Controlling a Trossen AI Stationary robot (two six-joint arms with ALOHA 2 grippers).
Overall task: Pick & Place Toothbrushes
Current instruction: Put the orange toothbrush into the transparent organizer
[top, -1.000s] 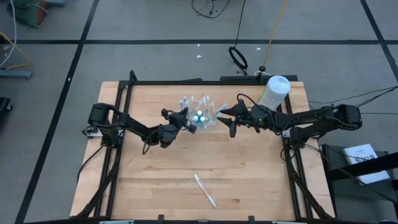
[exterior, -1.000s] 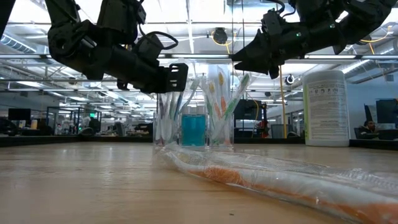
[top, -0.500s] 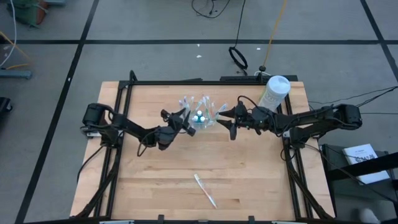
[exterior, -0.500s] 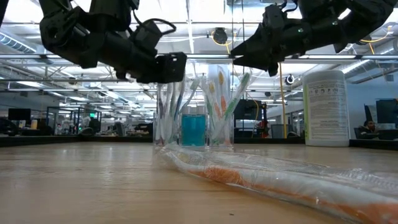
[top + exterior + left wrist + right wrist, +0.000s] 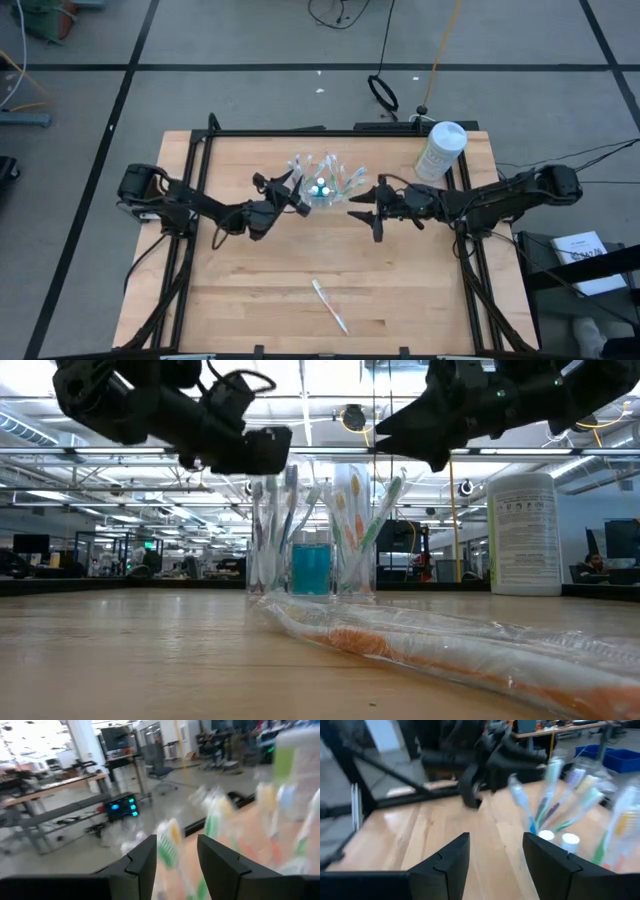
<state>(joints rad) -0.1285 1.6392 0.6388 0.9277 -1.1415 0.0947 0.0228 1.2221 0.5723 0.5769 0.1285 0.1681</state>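
Observation:
Several toothbrushes (image 5: 322, 172) with blue, green, purple and orange handles stand heads up in clear cups (image 5: 312, 550) at the table's far middle. They also show in the right wrist view (image 5: 555, 800). One wrapped toothbrush (image 5: 330, 305) lies flat near the front edge, close to the low camera (image 5: 450, 645). My left gripper (image 5: 292, 190) is open just left of the cups and above their rims (image 5: 262, 452); blurred brush heads (image 5: 169, 845) show beyond its fingers. My right gripper (image 5: 362, 210) is open and empty, right of the cups and nearer the front.
A white canister (image 5: 440, 150) stands at the table's far right corner, behind my right arm. Short blue tubes with white caps (image 5: 320, 186) stand among the cups. The black frame rail (image 5: 300, 131) runs along the far edge. Bare wood (image 5: 250, 290) lies in front.
My left gripper has risen from beside the cups to above their rims and drawn slightly toward the table's left. My right gripper has backed away from the cups toward the near edge. The cups and brushes have stayed put.

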